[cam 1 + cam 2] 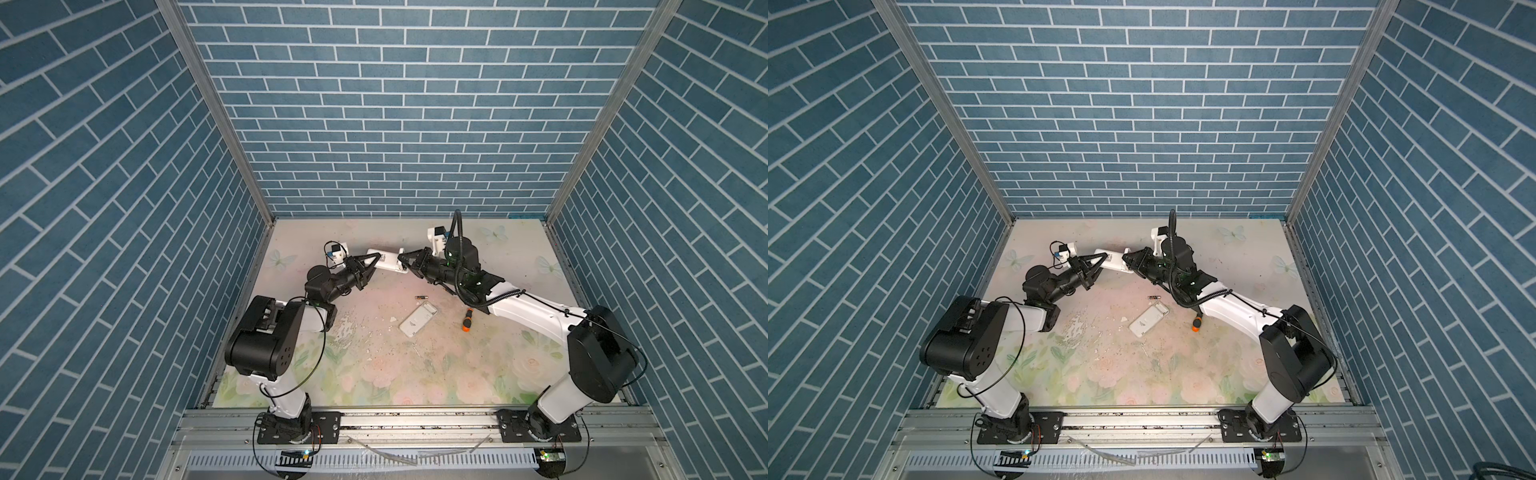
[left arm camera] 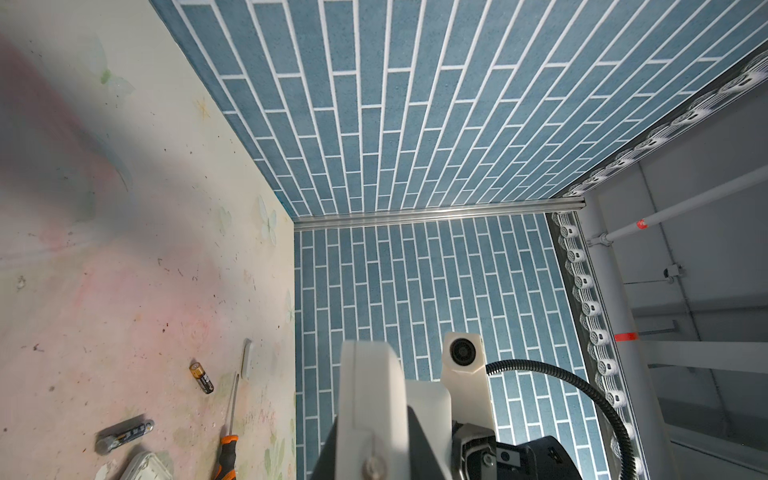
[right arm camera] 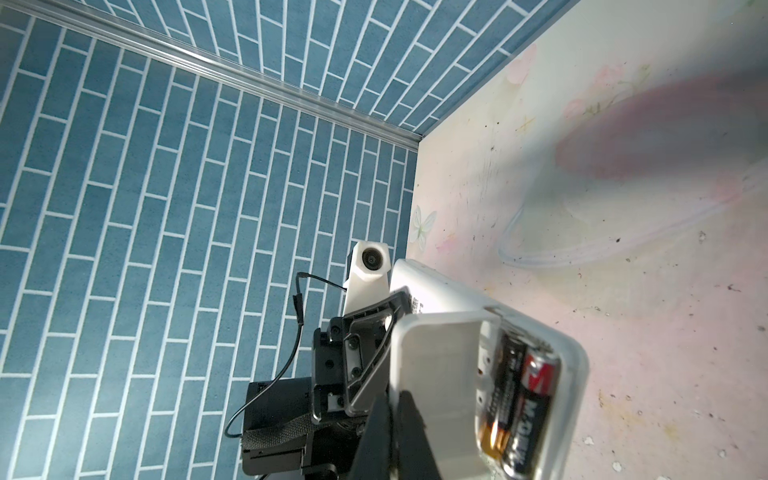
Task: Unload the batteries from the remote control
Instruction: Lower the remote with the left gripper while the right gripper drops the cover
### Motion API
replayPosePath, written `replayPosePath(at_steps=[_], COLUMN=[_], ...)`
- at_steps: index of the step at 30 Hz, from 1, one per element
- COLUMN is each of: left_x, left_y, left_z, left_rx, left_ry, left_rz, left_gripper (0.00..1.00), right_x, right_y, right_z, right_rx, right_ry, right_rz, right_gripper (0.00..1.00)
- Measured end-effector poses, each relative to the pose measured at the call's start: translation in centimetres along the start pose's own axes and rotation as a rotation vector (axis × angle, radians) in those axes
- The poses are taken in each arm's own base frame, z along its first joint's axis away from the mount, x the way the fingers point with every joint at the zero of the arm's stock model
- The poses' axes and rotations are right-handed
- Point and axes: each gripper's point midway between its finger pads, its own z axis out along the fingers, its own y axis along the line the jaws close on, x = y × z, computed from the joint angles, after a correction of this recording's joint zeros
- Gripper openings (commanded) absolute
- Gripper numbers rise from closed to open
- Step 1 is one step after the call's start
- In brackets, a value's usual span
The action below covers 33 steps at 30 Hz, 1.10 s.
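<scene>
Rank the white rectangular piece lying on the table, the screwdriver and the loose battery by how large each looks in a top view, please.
1. white rectangular piece, clearly the largest.
2. screwdriver, though only its handle shows.
3. loose battery, the smallest.

Remote control (image 1: 388, 262) is up off the counter (image 1: 519, 257) at rear centre, between the two arms. Left tool (image 1: 375, 261) is clamped on its left end. Right tool (image 1: 403, 258) is closed at its right end, apparently pinching the battery cover; the wrist view is too tight to be sure. Two batteries (image 3: 517, 411) sit side by side in the open bay, against one side. Loose battery (image 1: 421, 297) lies on the counter in front of the remote. Flat rectangular case (image 1: 417, 319) lies just in front of that battery. Small chip (image 1: 392, 319) sits just left of the case. Screwdriver (image 1: 468, 320) lies right of the case, clear of it, with one end under the right arm.
</scene>
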Motion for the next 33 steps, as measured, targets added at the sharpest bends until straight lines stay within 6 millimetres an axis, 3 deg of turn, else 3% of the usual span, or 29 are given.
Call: replayPosePath(at_steps=[15, 20, 25, 29, 33], left_x=[0.0, 0.2, 0.9, 1.5, 2.1], left_y=[-0.4, 0.5, 2.9, 2.2, 2.6], left_z=[0.0, -0.3, -1.4, -2.2, -3.3], left_rx=[0.017, -0.010, -0.120, -0.143, -0.180], left_ry=[0.001, 0.001, 0.004, -0.002, -0.019], left_rz=[0.034, 0.069, 0.095, 0.143, 0.179], left_gripper=[0.00, 0.00, 0.00, 0.00, 0.00], right_x=[-0.5, -0.6, -2.8, -5.3, -7.0], right_y=[2.2, 1.6, -0.4, -2.8, -7.2], right_z=[0.8, -0.1, -2.7, -5.4, -7.7], right_rx=[-0.036, 0.021, 0.123, 0.236, 0.415], right_ry=[0.038, 0.050, 0.017, -0.036, -0.061], right_rz=[-0.051, -0.087, -0.118, -0.140, -0.162], right_gripper=[0.00, 0.00, 0.00, 0.00, 0.00])
